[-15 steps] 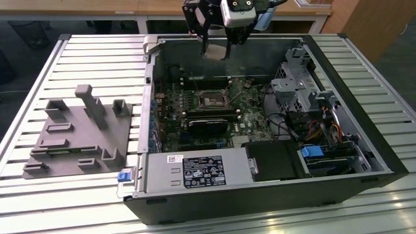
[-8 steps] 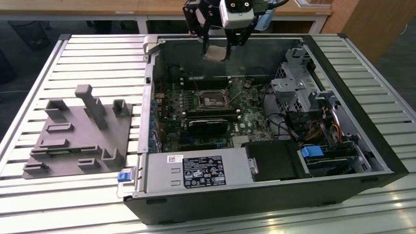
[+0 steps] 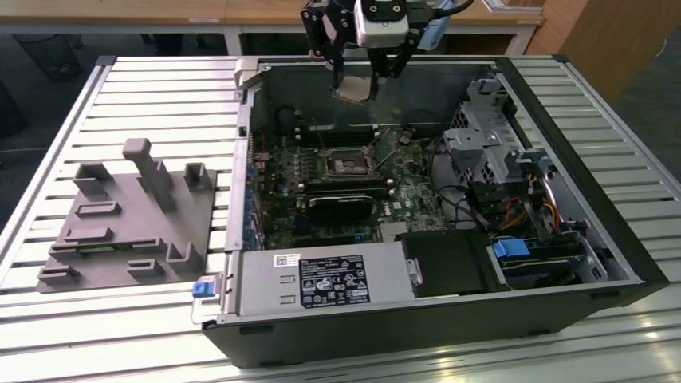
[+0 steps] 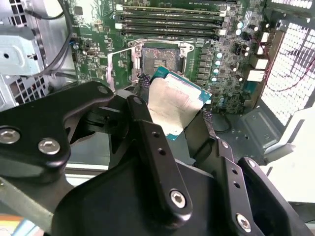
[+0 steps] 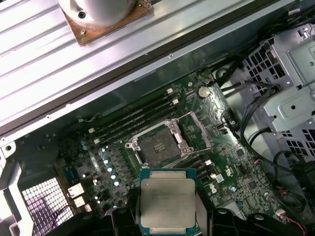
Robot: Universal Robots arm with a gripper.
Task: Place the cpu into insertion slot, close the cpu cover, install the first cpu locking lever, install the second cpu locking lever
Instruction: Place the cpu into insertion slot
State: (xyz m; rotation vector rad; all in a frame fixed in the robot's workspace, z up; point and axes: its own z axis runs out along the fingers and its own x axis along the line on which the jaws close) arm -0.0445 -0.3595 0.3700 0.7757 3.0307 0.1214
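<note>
While my gripper [image 3: 362, 82] hangs, jaws clamped on the cpu [image 5: 167, 201], I log: insertion slot [image 5: 158, 146] bare; cpu cover [image 5: 195, 130] open; one cpu edge hidden behind a finger [image 4: 147, 123].

The end effector [image 3: 364, 78] points downward, its two fingers [image 4: 152, 137] clamped on the cpu [image 5: 167, 201].

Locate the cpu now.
In the exterior view the cpu hangs clamped in the gripper above the open case at its far side, apart from the empty insertion slot below.
</note>
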